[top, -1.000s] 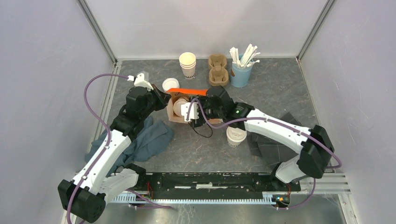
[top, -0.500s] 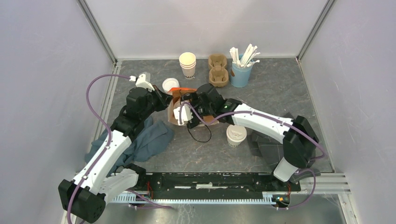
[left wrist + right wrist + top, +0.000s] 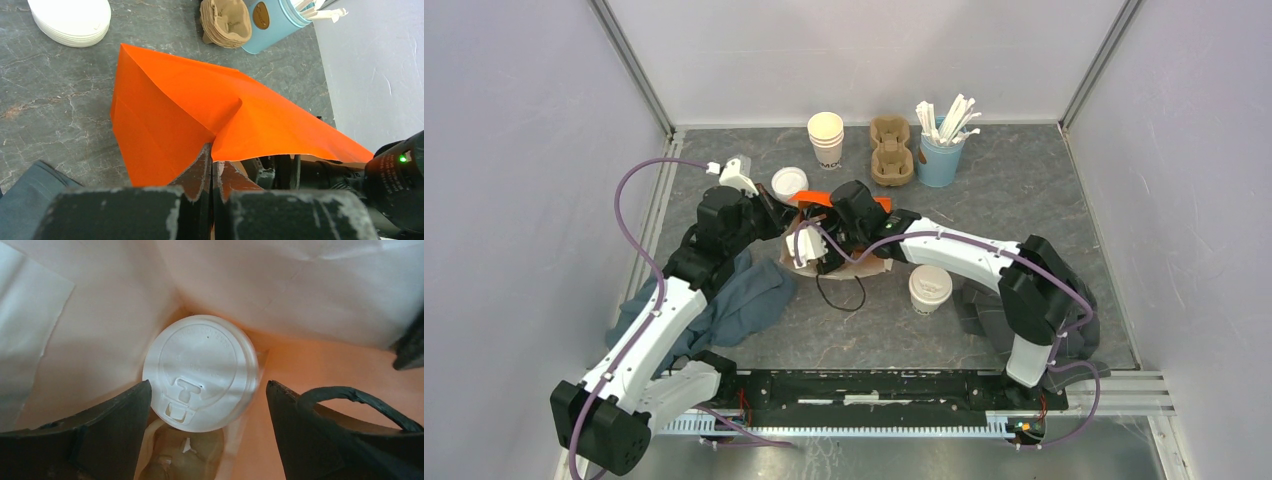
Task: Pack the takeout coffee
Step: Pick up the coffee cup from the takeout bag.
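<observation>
One takeout coffee cup (image 3: 200,372) with a white sip lid stands inside the orange paper bag (image 3: 200,110), in a brown cardboard carrier (image 3: 182,460). My right gripper (image 3: 207,383) is open inside the bag, one finger on each side just short of the lid and not touching it. A second lidded cup (image 3: 930,288) stands on the table right of the bag (image 3: 809,196). My left gripper (image 3: 212,150) is shut on the bag's orange edge and holds it up; it sits at the bag's left side (image 3: 774,213).
At the back stand a stack of lidless cups (image 3: 826,138), a stack of brown carriers (image 3: 891,150) and a blue cup of stirrers (image 3: 940,150). Loose white lids (image 3: 789,181) lie behind the bag. A blue-grey cloth (image 3: 739,300) lies at the left, a dark cloth (image 3: 984,310) at the right.
My right arm has slid left, deeper into the bag, and its jaws have spread wider. The left gripper has kept its hold on the bag edge.
</observation>
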`<act>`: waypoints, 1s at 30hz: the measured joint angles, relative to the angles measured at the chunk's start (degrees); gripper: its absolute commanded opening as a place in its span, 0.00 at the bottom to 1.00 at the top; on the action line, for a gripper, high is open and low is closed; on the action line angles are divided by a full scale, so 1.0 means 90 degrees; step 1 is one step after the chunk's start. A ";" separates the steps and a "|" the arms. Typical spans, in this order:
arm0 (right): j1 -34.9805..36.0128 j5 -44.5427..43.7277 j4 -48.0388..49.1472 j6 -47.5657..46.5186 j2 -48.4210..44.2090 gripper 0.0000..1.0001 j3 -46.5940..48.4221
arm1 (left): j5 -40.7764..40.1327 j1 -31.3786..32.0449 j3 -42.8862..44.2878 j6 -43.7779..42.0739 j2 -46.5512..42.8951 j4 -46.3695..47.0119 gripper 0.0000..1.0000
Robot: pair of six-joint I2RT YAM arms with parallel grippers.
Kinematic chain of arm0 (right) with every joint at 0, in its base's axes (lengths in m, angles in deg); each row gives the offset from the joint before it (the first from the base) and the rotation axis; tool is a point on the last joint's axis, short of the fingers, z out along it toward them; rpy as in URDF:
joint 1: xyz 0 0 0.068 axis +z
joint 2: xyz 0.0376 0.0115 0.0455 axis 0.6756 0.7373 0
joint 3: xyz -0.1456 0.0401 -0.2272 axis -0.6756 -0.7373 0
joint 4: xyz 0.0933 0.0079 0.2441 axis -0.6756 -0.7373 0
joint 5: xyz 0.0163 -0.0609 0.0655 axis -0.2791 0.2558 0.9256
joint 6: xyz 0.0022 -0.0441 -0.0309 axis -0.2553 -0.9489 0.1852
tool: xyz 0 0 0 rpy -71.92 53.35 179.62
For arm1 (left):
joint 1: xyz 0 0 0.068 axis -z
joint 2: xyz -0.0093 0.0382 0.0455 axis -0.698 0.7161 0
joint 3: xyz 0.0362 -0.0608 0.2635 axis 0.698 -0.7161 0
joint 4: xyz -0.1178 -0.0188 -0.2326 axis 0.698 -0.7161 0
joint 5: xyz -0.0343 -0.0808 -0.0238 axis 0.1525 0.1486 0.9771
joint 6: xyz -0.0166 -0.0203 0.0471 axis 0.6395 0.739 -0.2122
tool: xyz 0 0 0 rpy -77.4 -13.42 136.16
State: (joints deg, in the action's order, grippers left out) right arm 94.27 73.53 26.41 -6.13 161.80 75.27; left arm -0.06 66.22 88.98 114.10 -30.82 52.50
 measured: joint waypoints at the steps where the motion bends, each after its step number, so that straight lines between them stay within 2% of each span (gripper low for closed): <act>1: 0.0000 -0.0034 0.0017 0.0005 0.0070 0.89 0.0027 | 0.0002 0.0000 0.0000 0.0000 0.0005 -0.0010 0.02; 18: 0.0083 -0.0418 0.0294 0.0410 0.0296 0.59 0.0131 | -0.0165 -0.0002 0.0102 0.0000 0.0005 -0.0185 0.02; 28: 0.0107 -0.0384 0.0287 0.0981 0.0049 0.48 0.0080 | -0.0437 -0.0012 0.0204 0.0000 0.0010 -0.0250 0.02; 30: 0.0104 -0.0376 0.0245 0.1098 -0.0070 0.42 0.0046 | -0.0469 -0.0015 0.0223 0.0005 0.0010 -0.0228 0.02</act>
State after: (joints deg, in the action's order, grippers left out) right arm 95.21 70.14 28.62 3.75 161.16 75.69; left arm -4.28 66.09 91.00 114.14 -30.73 50.45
